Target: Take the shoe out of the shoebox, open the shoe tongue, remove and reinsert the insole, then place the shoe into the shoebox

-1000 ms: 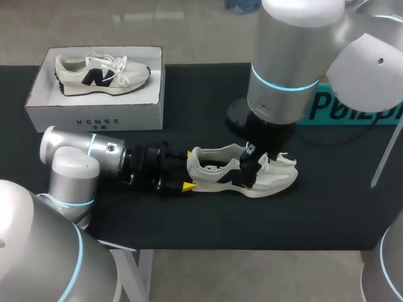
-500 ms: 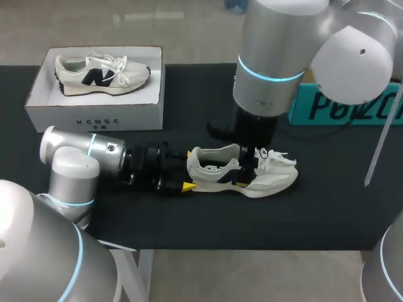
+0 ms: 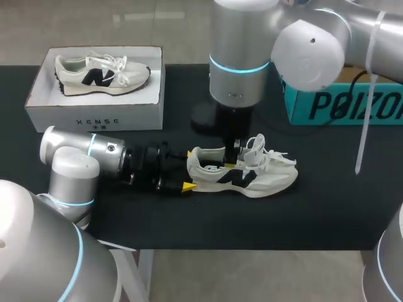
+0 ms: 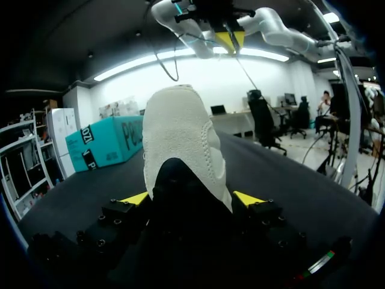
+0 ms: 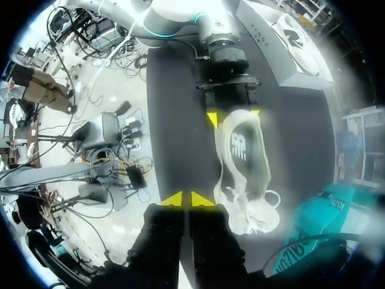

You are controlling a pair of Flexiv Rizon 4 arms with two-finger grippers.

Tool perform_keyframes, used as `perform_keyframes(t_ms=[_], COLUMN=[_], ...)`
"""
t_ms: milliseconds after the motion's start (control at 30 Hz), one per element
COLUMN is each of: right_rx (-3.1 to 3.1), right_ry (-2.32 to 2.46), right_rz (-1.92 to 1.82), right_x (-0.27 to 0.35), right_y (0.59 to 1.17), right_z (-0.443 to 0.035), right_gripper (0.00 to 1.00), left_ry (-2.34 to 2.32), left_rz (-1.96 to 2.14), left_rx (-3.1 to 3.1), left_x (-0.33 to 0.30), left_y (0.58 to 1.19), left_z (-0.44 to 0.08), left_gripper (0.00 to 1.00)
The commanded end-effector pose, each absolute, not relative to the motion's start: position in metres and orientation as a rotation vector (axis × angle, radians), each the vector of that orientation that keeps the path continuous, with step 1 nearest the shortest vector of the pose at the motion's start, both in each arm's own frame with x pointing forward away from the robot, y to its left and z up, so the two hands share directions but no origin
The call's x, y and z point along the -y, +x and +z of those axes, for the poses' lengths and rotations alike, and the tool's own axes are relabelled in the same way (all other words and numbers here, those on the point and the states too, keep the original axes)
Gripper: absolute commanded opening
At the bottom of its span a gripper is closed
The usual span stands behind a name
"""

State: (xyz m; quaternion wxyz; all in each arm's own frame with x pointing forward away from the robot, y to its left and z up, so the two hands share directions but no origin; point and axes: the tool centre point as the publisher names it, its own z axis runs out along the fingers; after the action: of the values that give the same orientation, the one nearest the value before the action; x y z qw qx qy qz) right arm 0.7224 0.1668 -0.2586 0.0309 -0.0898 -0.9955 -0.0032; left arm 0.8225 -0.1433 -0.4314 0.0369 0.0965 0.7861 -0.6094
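Observation:
A white sneaker (image 3: 245,173) with a dark logo lies on its sole on the black table, its toe pointing right. Its tongue and laces (image 3: 257,150) stand up loosely. My left gripper (image 3: 187,170) lies low at the heel, and the heel (image 4: 183,138) sits between its yellow fingertips (image 4: 248,198), touching both. My right gripper (image 5: 182,198) hangs above the sneaker (image 5: 240,156), shut with nothing between its tips. It also shows over the heel as the right gripper (image 4: 230,40) in the left wrist view. In the head view, the right gripper shows below my right arm.
The open white shoebox (image 3: 94,116) stands at the back left with a second sneaker (image 3: 101,72) lying inside. A teal box (image 3: 343,104) stands at the back right. My right arm's broad wrist (image 3: 239,63) looms over the table's middle.
My right arm moved left and came down a little, and its fingers closed. The tongue and laces now stand up. The left gripper stayed on the heel.

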Motion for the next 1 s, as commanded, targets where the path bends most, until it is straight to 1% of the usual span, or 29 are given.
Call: perform_keyframes(t_ms=[33,667,1000], right_rx=[3.061,3.05,3.082], right_ry=[-0.264,-0.267,-0.257], right_rz=[0.012,-0.038,-0.056], right_x=[-0.169,-0.161,-0.156], right_y=[0.737,0.799,0.814], right_z=[-0.266,-0.314,-0.327], right_gripper=[0.0,0.0,0.0], left_ry=[0.296,0.296,0.296], left_rz=[-1.869,-1.869,-1.869], left_rx=[-2.412,-2.412,-2.412], left_x=[0.143,0.143,0.143], left_y=[0.821,0.821,0.821], left_z=[-0.434,-0.434,-0.434], left_gripper=[0.0,0.0,0.0])
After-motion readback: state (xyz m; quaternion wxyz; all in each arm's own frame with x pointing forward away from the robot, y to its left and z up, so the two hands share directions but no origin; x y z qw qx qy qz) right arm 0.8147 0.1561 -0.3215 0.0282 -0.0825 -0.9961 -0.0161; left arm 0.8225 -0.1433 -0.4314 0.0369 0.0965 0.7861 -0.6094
